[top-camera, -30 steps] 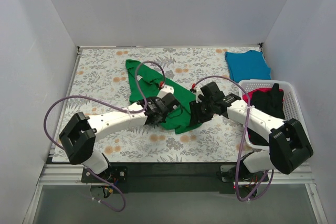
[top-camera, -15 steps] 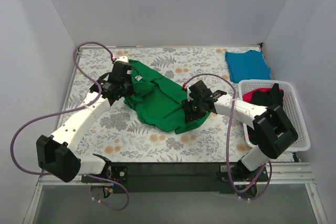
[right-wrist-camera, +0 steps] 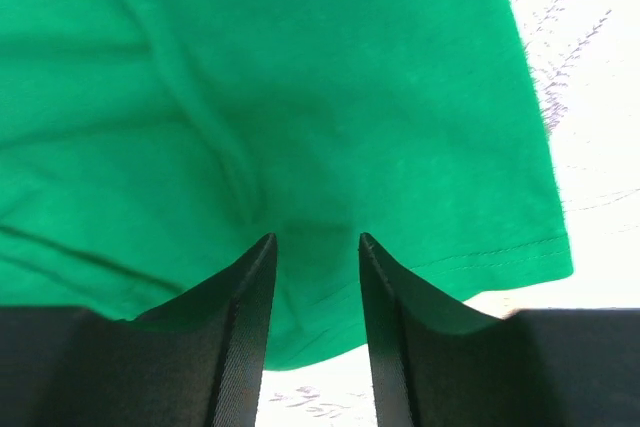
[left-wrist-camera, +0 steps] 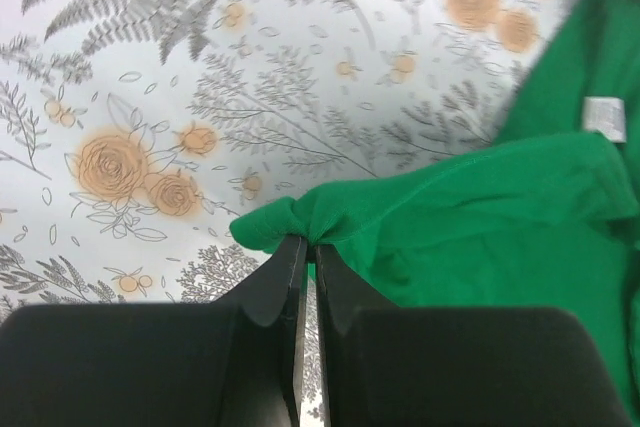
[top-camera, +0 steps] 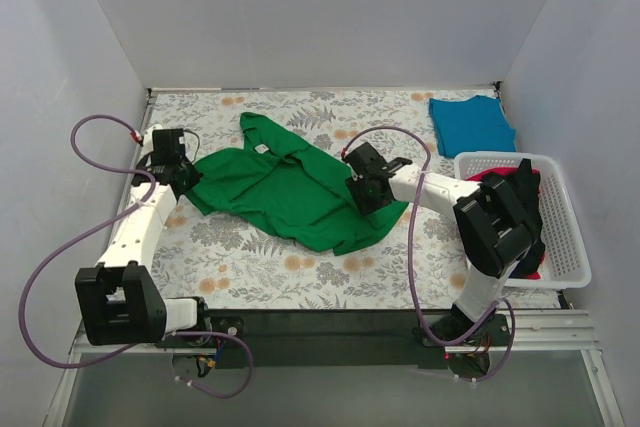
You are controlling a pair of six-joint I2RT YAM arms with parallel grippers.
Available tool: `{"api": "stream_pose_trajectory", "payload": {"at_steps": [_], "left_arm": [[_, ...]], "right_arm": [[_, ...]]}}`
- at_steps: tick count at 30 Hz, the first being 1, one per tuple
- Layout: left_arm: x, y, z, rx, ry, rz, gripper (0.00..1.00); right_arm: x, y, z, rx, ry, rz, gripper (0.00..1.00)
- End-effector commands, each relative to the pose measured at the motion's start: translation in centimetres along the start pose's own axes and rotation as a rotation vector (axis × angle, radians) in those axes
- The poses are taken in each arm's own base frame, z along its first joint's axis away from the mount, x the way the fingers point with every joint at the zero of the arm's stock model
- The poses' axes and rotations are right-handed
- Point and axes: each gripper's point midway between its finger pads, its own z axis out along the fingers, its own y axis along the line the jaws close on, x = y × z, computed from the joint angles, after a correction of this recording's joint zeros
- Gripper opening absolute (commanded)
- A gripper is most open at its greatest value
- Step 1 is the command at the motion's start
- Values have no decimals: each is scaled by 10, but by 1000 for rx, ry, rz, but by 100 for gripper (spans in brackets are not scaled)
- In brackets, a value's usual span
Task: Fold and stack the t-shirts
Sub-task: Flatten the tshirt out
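My left gripper [left-wrist-camera: 305, 247] is clamped fully on a bunched edge of the green shirt [top-camera: 290, 197], spread across the table [top-camera: 250, 277] centre. My right gripper [right-wrist-camera: 315, 247] stands half open, tips against the shirt's right side, near its hem.

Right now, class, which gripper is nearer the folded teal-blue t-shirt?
Right. The right gripper is over the green t-shirt, on its right side, diagonally in front of the teal-blue t-shirt. The left gripper pinches the green shirt's opposite edge, much farther left.
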Motion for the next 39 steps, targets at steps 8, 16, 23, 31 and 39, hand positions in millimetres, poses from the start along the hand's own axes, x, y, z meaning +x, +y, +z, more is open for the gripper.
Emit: {"api": "stream_pose_trajectory", "payload": {"at_steps": [8,16,23,31,39], "left_arm": [[-32,44,62,-104,16,-332,0],[-79,91,75,-204,-45,-418,0],[-46,92,77,-178,-1,-436,0],[-41,94,77,-179,-2,-420,0],[-39,91,76,-163,4,-426,0]], "right_arm": [[-4,-1,-7,-14,32,-115,40],[-9,15,-19,-118,6,-137,42],[-13,39,-25,-233,-1,-132,41],[-16,79,-30,-295,1,-125,41],[3,84,-10,-257,68,-146,41]]}}
